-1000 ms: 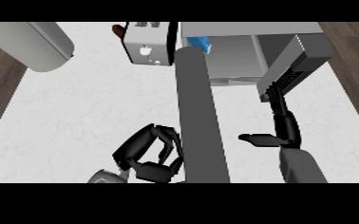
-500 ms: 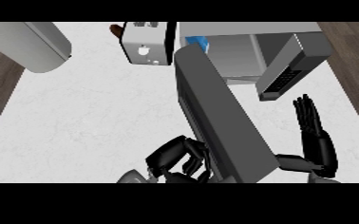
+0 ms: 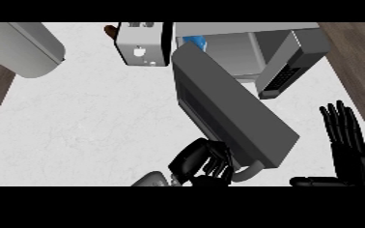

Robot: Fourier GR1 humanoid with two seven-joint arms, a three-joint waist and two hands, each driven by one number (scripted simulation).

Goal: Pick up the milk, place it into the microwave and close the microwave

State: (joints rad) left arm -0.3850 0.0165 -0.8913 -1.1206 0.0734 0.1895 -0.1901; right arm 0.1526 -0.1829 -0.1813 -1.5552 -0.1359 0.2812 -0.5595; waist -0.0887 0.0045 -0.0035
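White worktop (image 3: 85,121) carries the microwave (image 3: 235,48) at 1 o'clock, blue milk (image 3: 194,41) already inside. Its door (image 3: 228,108) has swung partway since a second ago, left hand (image 3: 203,160) fingers curled at its handle; right hand (image 3: 343,135) rests, fingers apart, at 4 o'clock

Left robot hand (image 3: 203,163) is glossy black all over, its fingers thick, rounded and segmented, with pale highlights along the tops. A sliver of grey forearm (image 3: 151,179) shows just behind it. Right robot hand (image 3: 342,140) is the same black, its fingers slim and ridged, thumb smooth.
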